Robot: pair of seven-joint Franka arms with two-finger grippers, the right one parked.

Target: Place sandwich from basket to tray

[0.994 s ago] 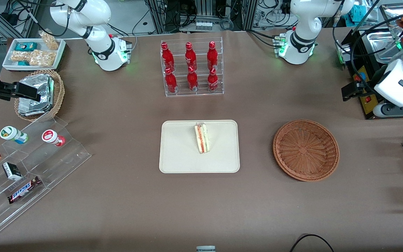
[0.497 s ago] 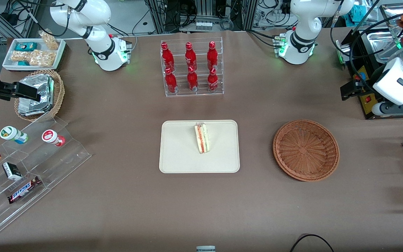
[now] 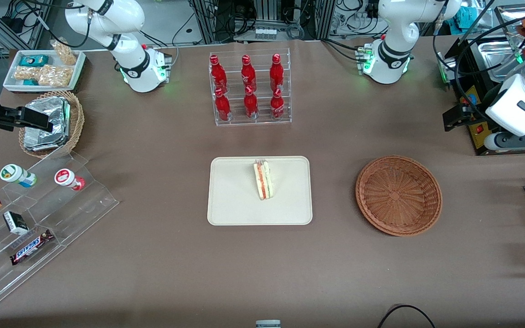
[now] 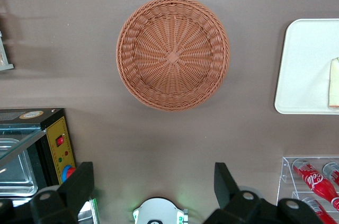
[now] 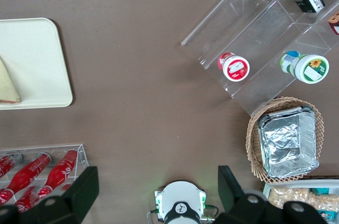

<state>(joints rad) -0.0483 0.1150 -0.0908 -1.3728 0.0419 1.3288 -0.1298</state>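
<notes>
I read placing as done: sandwich [image 3: 263, 180] sits on tray [image 3: 259, 190], basket [image 3: 398, 195] looks empty, gripper [image 4: 153, 195] high above table, jaws wide, holding nothing; next probably just park.

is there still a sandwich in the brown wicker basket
No, the basket holds nothing, the sandwich lies on the tray, and the open gripper hangs above the table near the basket.
</notes>
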